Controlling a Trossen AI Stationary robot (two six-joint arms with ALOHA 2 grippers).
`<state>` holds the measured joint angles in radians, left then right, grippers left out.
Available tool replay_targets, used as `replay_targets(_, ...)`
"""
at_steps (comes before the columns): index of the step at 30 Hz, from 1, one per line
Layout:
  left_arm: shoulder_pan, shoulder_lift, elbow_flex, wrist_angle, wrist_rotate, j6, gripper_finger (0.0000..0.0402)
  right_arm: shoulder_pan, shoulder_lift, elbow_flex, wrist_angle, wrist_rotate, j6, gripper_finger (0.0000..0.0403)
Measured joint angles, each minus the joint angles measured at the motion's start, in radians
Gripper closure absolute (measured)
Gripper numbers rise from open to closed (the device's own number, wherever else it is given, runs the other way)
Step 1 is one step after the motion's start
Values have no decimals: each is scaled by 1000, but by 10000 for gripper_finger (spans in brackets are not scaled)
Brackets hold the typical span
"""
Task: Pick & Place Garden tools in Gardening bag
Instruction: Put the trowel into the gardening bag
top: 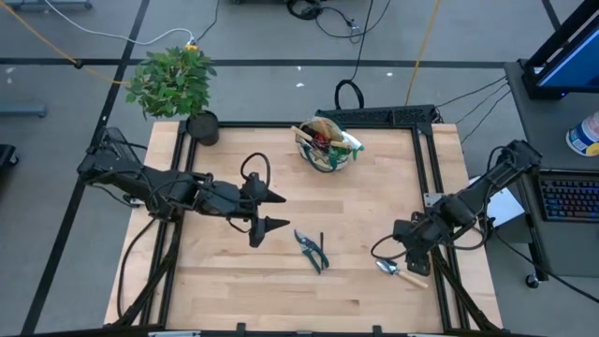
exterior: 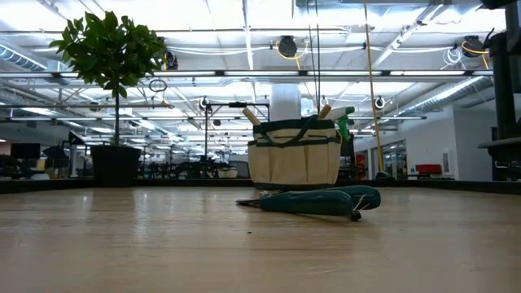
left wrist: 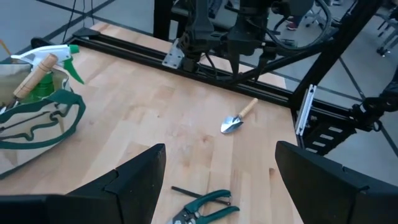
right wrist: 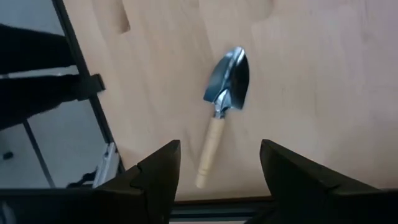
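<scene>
A wooden table (top: 281, 281) seen from above, with two dark robot arms reaching in from either side. The landmark is a small beige gardening bag (top: 326, 150) with dark green trim, standing upright near the table's far edge. Inside its round mouth sit several garden tools: a green spray bottle with a white trigger (left wrist: 46, 62), a wooden tool handle (left wrist: 34, 74) poking up beside it, and something red among them that is too small to identify.

Nearer the camera than the bag, close to the table's middle, a pair of pruning shears (top: 312, 250) with green handles lies flat on the wood. Well to the right of the bag and toward the near right corner lies a small metal trowel (top: 398, 271) with a wooden handle, also flat.

The right gripper (right wrist: 217, 171) hovers directly above the trowel, its fingers spread apart and empty, one to each side of the handle without touching it.

The left gripper (top: 273, 212) waits left of the shears, jaws released and holding nothing.

A leafy plant in a black pot (top: 200, 126) stands left of the bag at the table's far left corner.
</scene>
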<state>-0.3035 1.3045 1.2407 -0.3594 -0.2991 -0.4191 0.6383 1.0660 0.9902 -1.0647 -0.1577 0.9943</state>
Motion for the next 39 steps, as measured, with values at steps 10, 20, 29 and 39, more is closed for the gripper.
replay_targets(10,0,0,0,-4,0,6,96,72,0,-111,150,-3,95,190)
replay_targets(20,0,0,0,-5,0,6,96,144,0,-273,296,-87,222,190)
replay_targets(29,1,0,0,-6,-23,19,96,226,10,-369,481,-134,405,190)
replay_targets(39,25,0,0,-8,-35,25,96,262,159,-370,545,-133,429,190)
